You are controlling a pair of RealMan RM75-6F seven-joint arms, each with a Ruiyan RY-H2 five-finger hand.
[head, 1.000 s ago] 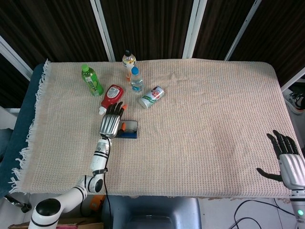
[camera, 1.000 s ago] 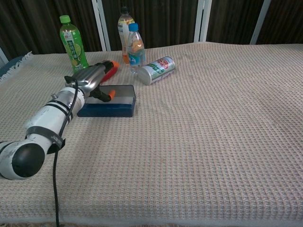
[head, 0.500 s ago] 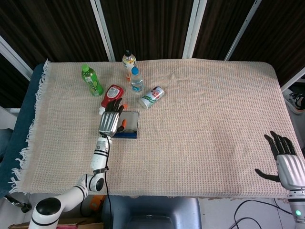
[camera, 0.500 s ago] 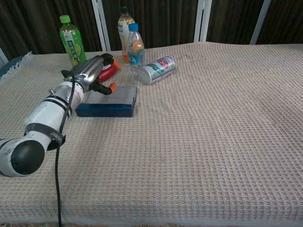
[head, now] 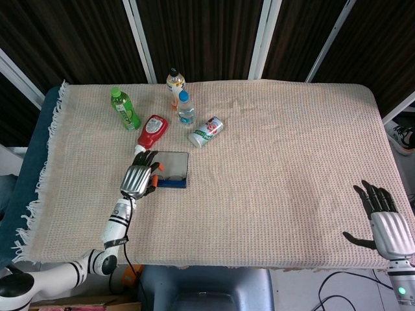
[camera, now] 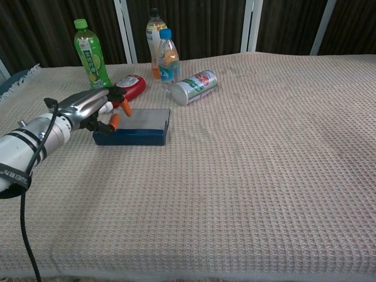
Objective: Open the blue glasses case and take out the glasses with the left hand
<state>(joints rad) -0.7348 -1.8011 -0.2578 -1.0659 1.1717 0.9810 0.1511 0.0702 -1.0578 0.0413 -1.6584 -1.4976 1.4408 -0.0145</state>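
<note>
Head view is showing the blue glasses case point(head: 171, 169) lying flat and apparently open on the desk point(head: 272, 155), so I judge the task partly done: only lifting out the glasses is left. The left hand point(head: 137, 179) is sitting at the case's nine o'clock edge, fingers partly curled, gripping nothing. The right hand point(head: 382, 222) is idling, fingers spread, at the desk's four o'clock corner. Chest view is showing the left hand point(camera: 94, 107) reaching low toward the case point(camera: 134, 126), orange fingertips point(camera: 114, 121) just beside its end.

Left hand point(camera: 88, 108) at open blue glasses case point(camera: 134, 126)
</note>
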